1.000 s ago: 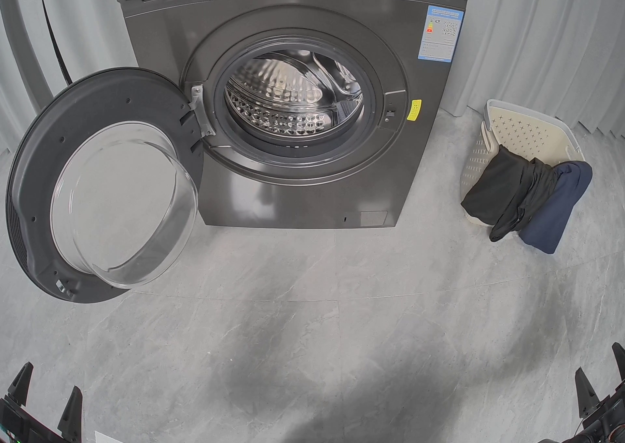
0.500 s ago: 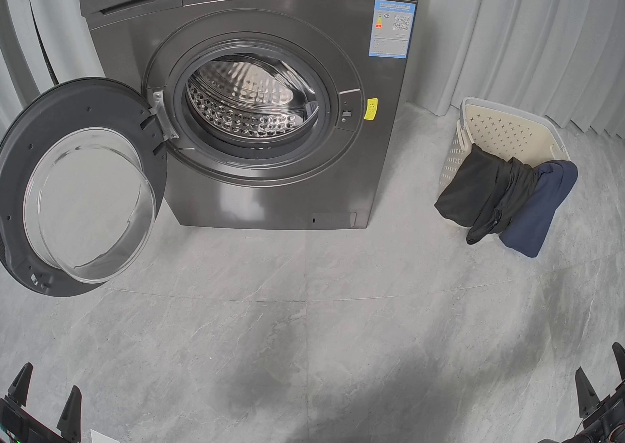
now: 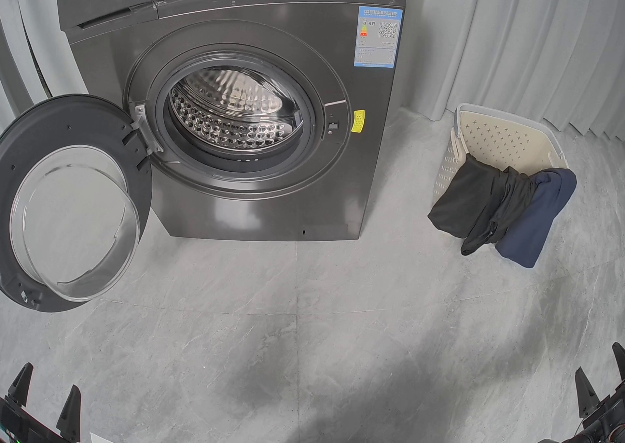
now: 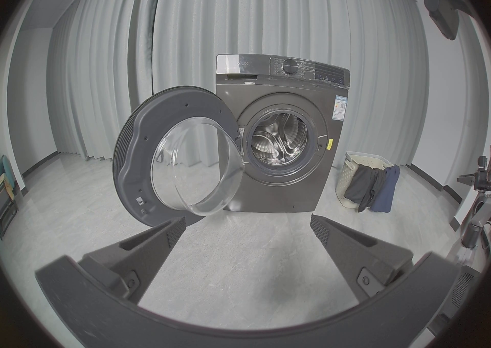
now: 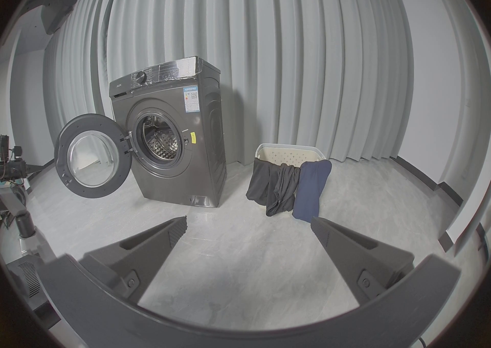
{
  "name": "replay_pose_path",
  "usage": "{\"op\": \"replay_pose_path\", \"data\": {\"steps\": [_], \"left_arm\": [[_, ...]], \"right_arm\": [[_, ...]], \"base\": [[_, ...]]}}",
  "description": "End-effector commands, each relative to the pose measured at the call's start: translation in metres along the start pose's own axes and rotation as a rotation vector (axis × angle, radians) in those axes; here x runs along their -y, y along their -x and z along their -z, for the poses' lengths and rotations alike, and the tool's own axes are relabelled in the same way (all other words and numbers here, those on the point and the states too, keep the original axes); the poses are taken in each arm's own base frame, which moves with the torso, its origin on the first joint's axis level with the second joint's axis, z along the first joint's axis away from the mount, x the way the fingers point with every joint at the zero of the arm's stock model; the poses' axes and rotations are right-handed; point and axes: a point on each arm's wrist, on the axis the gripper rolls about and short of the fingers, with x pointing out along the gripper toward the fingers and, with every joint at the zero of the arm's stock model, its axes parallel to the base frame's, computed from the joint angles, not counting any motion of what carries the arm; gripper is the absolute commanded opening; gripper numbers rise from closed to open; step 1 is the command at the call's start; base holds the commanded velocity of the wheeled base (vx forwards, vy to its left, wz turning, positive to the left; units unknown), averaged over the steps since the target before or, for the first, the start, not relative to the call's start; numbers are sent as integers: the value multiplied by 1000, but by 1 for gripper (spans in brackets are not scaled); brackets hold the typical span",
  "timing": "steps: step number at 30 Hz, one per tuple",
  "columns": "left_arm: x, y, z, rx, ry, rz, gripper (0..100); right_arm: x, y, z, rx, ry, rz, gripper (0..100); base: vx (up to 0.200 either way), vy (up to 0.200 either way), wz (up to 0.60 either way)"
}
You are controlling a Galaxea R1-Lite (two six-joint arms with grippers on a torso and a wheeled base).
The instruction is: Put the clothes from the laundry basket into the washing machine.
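The grey washing machine [image 3: 260, 118] stands ahead on the left with its round door [image 3: 68, 203] swung wide and the steel drum [image 3: 228, 112] bare. To its right on the floor sits the white laundry basket [image 3: 504, 138]. A black garment [image 3: 478, 203] and a dark blue garment [image 3: 537, 216] hang over its front rim. My left gripper [image 3: 44, 395] is low at the left, open and holding nothing. At the low right, my right gripper [image 3: 602, 376] is open too, far from the basket. The right wrist view has the basket [image 5: 289, 152] and clothes [image 5: 273, 182] ahead.
Pale curtains [image 3: 521, 27] run behind the machine and the basket. Grey tiled floor [image 3: 325, 346] stretches between me and both. The open door [image 4: 174, 154] juts out to the left of the machine's front.
The whole head view has shifted, so the camera moved: the machine and basket now sit farther left and lower in the picture. Both grippers hold their places, open.
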Motion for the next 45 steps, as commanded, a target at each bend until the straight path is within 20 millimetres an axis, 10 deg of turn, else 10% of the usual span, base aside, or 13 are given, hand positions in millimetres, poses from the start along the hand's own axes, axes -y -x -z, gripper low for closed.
{"op": "replay_pose_path", "data": {"steps": [1, 45], "left_arm": [[0, 0, 5, -1, 0, -1, 100], [0, 0, 5, -3, 0, 0, 100]], "right_arm": [[0, 0, 5, -5, 0, 0, 100], [0, 0, 5, -5, 0, 0, 100]], "base": [[200, 0, 0], [23, -136, 0]]}}
